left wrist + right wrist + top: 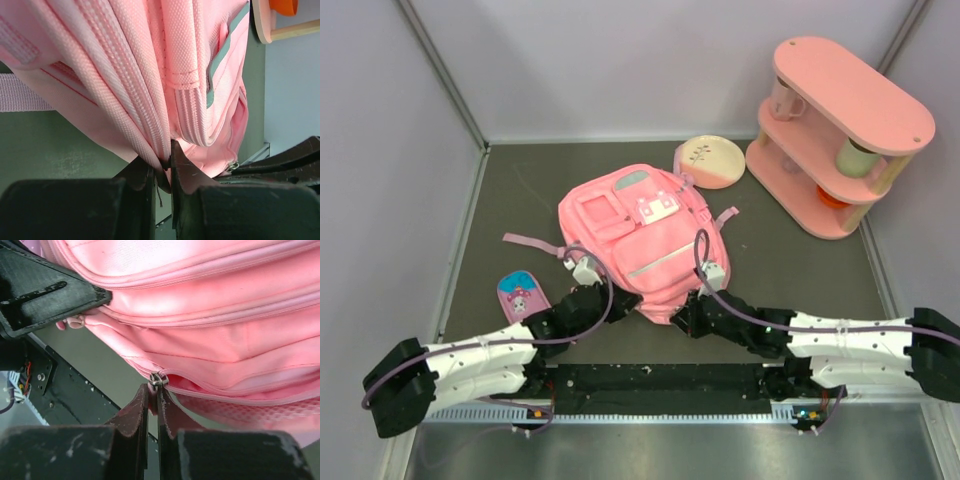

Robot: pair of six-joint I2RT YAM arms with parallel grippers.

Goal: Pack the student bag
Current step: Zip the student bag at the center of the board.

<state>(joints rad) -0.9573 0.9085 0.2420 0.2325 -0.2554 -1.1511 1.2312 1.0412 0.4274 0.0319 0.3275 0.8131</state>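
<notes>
Two arms reach in from the near edge of the counter (510, 190). From above, the student bag (638, 235) lies flat in the middle of the counter with its front pockets up. Its near end sits between the left arm (480, 362) and the right arm (840, 338). A small pink pouch (523, 297) lies just beside the left arm's wrist. A round plate (710, 162) sits behind the bag, next to a pink rack (840, 120) holding cups.

From the left wrist, the left jaws are clamped on a fold of the bag along its zip seams. The pink fabric rises straight out from between the fingers (142, 182).

From the right wrist, the right jaws are pressed together on a thin pink zip tab (152, 404), and the metal zip slider (157, 379) sits right at their tips. The bag's side fills the view above them.
</notes>
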